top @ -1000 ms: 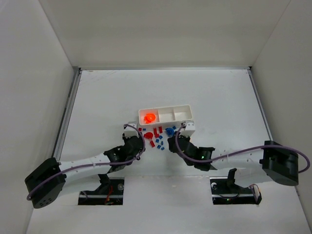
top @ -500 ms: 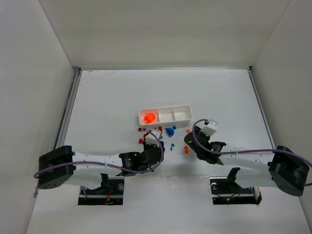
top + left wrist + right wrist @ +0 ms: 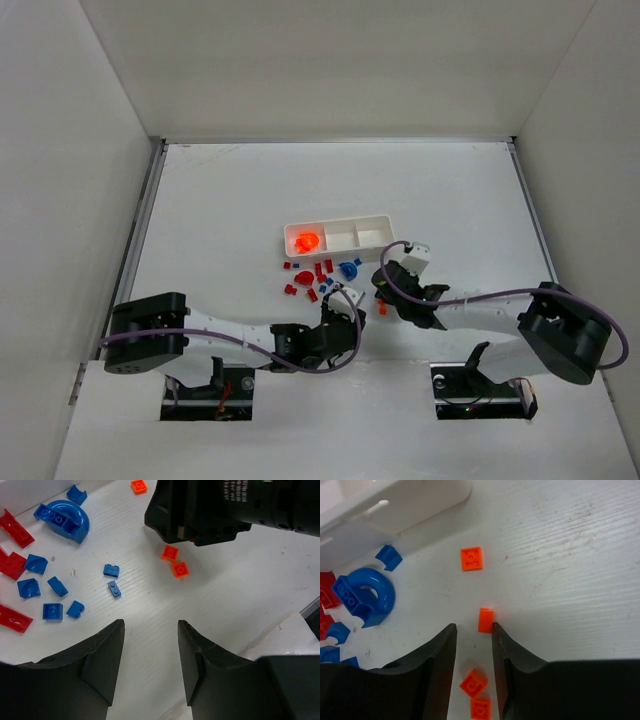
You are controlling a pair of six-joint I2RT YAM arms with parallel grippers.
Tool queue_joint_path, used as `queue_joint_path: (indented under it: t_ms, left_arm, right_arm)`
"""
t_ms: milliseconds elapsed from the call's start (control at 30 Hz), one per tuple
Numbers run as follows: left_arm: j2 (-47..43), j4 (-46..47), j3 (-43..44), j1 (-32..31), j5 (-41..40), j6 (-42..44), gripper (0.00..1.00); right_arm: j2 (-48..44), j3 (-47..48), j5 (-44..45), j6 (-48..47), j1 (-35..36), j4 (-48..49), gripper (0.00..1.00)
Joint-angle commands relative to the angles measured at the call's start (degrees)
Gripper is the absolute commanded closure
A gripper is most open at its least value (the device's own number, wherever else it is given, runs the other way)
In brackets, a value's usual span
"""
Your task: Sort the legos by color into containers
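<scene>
The white three-compartment tray (image 3: 340, 221) holds a round orange piece (image 3: 306, 241) in its left compartment. Red legos (image 3: 318, 270) and blue legos, including a round blue piece (image 3: 348, 269), lie in front of it. My right gripper (image 3: 473, 627) is slightly open and low over the table. A small orange brick (image 3: 485, 620) stands on edge against its right fingertip. Two more orange bricks (image 3: 474, 682) lie between the fingers, and a flat one (image 3: 471, 558) lies ahead. My left gripper (image 3: 150, 630) is open and empty over bare table, just short of small blue bricks (image 3: 114, 588).
The right gripper's black body (image 3: 225, 510) sits close ahead of the left gripper, beside two orange bricks (image 3: 175, 562). The tray's corner (image 3: 395, 505) is at the upper left of the right wrist view. White walls enclose the table.
My left arm has swung right, from the pile's left side to below it. My right gripper moved off the pile to the right, then came back over the orange bricks.
</scene>
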Motion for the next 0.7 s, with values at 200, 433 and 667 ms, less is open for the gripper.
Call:
queue_joint_path:
  t_ms: [200, 433, 667]
  left_arm:
    - [-6.73, 5.01, -3.54, 1.48, -2.74, 1.01, 0.55]
    - [-10.50, 4.75, -7.14, 2.00, -4.23, 0.66, 0.54]
    - [-13.76, 4.31, -8.20, 3.32, -4.05, 1.27, 0.54]
  right_arm:
    - [2.72, 3.19, 0.66, -0.98, -0.75, 2.82, 0.80]
    - [-0.79, 4.24, 3.74, -1.33, 0.75, -0.69, 0.84]
    - [0.00, 5.39, 4.62, -2.30, 0.57, -3.08, 0.53]
